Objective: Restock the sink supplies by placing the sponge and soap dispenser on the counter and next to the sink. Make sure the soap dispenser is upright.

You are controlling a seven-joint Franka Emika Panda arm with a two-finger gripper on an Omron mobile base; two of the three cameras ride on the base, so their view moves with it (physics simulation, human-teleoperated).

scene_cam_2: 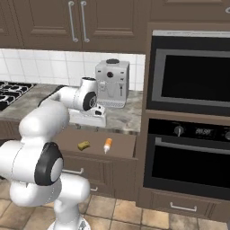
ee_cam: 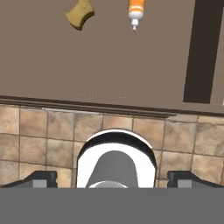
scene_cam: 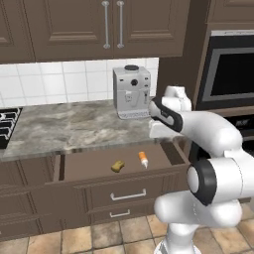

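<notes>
The tool (ee_cam: 112,178) hangs with jaws wide and empty above the open drawer's (scene_cam: 89,166) front edge. Inside, toward the back, the sponge (scene_cam: 117,166) and the soap dispenser (scene_cam: 143,159) lie side by side; the dispenser lies flat, its long axis front-to-back.

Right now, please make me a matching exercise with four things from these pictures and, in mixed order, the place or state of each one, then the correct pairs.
Things:
1. sponge
2. soap dispenser
3. coffee machine
4. claw

Places or states:
A. stands on the counter against the tiled wall
B. lies on its side in the open drawer, pump end toward the drawer front
C. open and holding nothing, above the drawer front
D. lies in the open drawer, to the left of the orange bottle in the base views

Pairs: 1-D, 2-B, 3-A, 4-C
</notes>
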